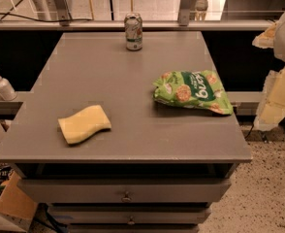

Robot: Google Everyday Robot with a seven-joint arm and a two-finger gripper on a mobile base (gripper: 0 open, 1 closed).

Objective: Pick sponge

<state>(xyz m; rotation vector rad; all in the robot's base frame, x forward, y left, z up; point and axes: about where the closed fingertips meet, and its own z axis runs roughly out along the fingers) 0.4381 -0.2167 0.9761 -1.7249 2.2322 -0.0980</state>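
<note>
1. Gripper (277, 98): located at the far right edge of the camera view, beyond the right side of the table (108, 72) and clear of its surface. It is partly cut off by the frame. It is spread open. Nothing is seen held in it.
2. Sponge (84, 124): pale yellow with wavy sides, lying flat on the front left area of the table top, near the front edge. It touches no other item and is well apart from the gripper.
3. Green snack bag (193, 91): lying flat on the right side of the table, near the right edge, between the sponge and the gripper.
4. Can (133, 31): standing upright at the rear centre of the table.
5. Pump bottle (2, 85): upright on a lower ledge left of the table.
6. Drawers (126, 196): closed, below the table top, each with a small central knob.
</note>
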